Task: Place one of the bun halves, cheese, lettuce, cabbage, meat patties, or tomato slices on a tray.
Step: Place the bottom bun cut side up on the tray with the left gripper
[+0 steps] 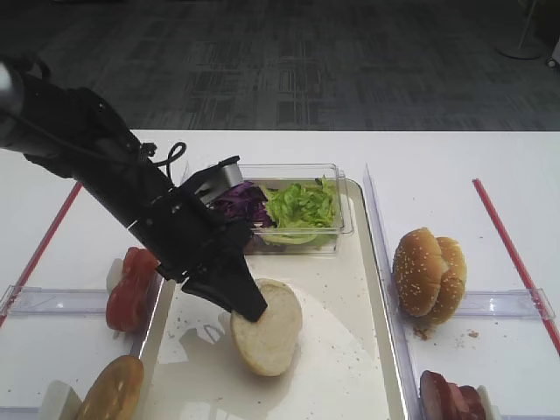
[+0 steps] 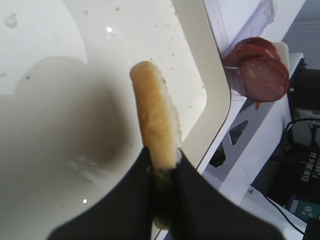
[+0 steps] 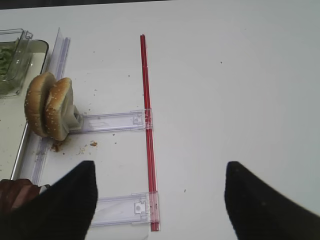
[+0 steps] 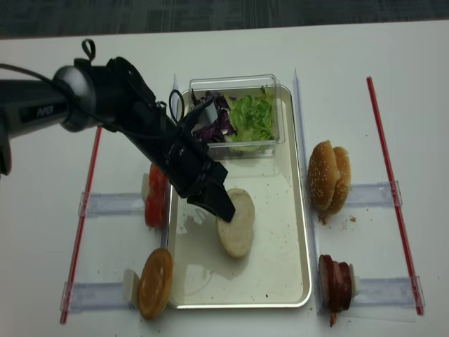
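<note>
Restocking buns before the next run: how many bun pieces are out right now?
4: one bun half held over the tray by the left gripper, two sesame buns standing right of it, one brown-crusted half at its lower left. Others may be hidden.

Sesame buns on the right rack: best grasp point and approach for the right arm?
Pinch the sesame buns one at a time across the thin edge at the top, coming from above. They stand on edge, side by side, so the faces are blocked and the rim is free.
</note>
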Robot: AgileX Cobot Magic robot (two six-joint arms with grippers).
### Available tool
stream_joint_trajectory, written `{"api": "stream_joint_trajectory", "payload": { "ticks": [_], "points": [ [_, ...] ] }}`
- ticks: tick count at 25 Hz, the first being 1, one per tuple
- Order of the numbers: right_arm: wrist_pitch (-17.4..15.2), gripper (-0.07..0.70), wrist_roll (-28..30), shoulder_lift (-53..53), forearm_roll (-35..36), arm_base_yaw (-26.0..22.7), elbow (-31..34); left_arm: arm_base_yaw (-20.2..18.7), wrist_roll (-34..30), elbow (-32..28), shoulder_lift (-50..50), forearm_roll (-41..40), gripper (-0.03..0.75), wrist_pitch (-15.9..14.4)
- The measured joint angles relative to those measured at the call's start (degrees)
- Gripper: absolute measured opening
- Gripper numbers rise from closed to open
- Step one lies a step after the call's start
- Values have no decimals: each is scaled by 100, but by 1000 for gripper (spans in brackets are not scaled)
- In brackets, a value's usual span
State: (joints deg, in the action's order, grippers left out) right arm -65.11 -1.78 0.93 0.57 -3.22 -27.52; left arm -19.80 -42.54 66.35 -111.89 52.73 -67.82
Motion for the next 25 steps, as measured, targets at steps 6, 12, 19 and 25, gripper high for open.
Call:
{"api": "stream_joint_trajectory", "payload": {
  "ticks": [6, 12, 19, 25],
  "points": [
    [0, 552, 0, 0, 0, 0, 0, 0, -9, 0, -189, 10, 27, 22],
    [0, 552, 0, 0, 0, 0, 0, 0, -22, 0, -358, 33, 27, 36],
    [0, 552, 0, 0, 0, 0, 0, 0, -71, 0, -382, 44, 24, 36],
    [0, 552, 0, 0, 0, 0, 0, 234, -80, 0, -382, 44, 24, 36]
  ]
}}
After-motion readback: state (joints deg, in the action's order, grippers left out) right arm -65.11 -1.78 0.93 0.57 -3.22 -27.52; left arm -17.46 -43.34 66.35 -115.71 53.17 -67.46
